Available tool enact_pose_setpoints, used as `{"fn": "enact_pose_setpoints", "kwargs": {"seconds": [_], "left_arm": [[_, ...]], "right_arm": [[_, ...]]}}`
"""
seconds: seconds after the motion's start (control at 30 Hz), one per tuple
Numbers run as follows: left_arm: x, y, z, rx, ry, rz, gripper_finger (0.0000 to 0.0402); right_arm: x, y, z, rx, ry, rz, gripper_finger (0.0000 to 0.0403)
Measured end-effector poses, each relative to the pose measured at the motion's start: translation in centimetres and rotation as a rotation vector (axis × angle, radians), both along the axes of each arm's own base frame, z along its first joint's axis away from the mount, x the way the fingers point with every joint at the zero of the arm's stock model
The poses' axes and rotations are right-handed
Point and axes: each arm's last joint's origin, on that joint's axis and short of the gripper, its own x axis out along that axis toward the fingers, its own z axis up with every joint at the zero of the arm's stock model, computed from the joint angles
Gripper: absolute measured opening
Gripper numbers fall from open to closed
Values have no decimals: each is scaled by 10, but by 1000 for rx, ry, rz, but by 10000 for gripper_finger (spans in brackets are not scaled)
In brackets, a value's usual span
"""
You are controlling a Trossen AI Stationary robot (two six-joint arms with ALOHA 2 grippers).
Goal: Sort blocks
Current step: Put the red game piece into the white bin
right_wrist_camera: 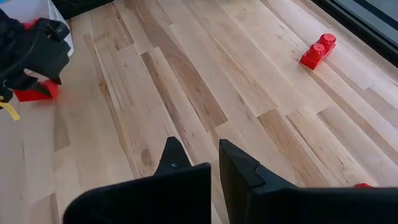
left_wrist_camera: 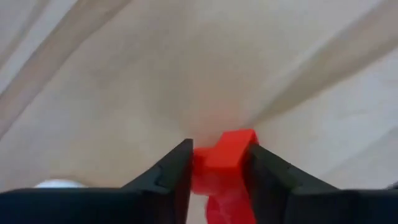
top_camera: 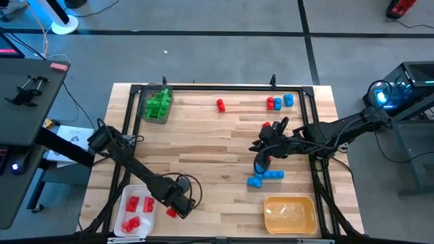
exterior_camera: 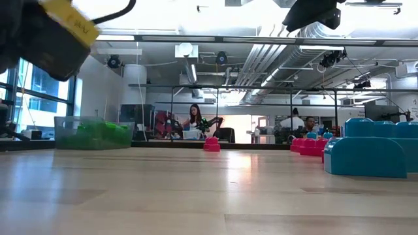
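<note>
Left wrist view, left tool point(left_wrist_camera: 219, 163) clenched on a red block point(left_wrist_camera: 225, 152) on the tabletop point(top_camera: 217, 156) just beside the white tray point(top_camera: 127, 227), right tool point(right_wrist_camera: 196, 155) clenched empty near blue blocks point(top_camera: 266, 177).

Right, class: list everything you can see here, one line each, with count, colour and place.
Table: one, pale wood.
Grey tray: one, top-left corner in the high view.
Green blocks: a pile, in the grey tray.
White tray: one, bottom-left, holding several red blocks.
Yellow tray: one, bottom-right.
Lone red block: one, top middle.
Mixed group: red and blue, top right.
Blue blocks: about three, beside the right arm.
People: at least two, far behind the table.
Left gripper: beside the white tray, closed on a red brick.
Right gripper: shut, holding nothing.
</note>
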Motion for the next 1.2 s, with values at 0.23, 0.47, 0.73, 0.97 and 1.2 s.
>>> {"fn": "enact_pose_setpoints", "kwargs": {"seconds": [0.23, 0.47, 0.73, 0.97, 1.2], "left_arm": [[16, 2, 13, 22, -71, -50, 92], [35, 24, 25, 103, -113, -132, 73], [39, 53, 50, 263, 27, -316, 70], [5, 35, 97, 245, 35, -410, 70], [-65, -11, 136, 172, -72, -176, 70]], "right_arm": [[0, 0, 0, -1, 1, 0, 0], [0, 0, 0, -1, 4, 1, 0], [0, 0, 0, -1, 4, 0, 0], [-1, 0, -1, -2, 8, 1, 0], [-1, -1, -1, -29, 19, 12, 0]]}}
